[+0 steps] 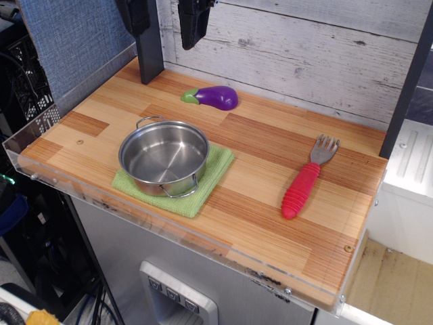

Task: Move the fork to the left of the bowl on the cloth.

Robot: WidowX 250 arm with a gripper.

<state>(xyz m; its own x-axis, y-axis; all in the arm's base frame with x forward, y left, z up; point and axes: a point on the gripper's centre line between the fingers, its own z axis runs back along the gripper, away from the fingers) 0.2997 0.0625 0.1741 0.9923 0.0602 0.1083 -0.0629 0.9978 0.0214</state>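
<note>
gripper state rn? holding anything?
Gripper: raised at the top edge above the table, holding nothing; open. Fork lies untouched on the wood, right of the bowl.

The light is bright and even, with only soft, short shadows under the objects. The steel bowl (164,157) shows mild glare on its rim and inside. The picture is sharp; upper left corner is darker.
</note>
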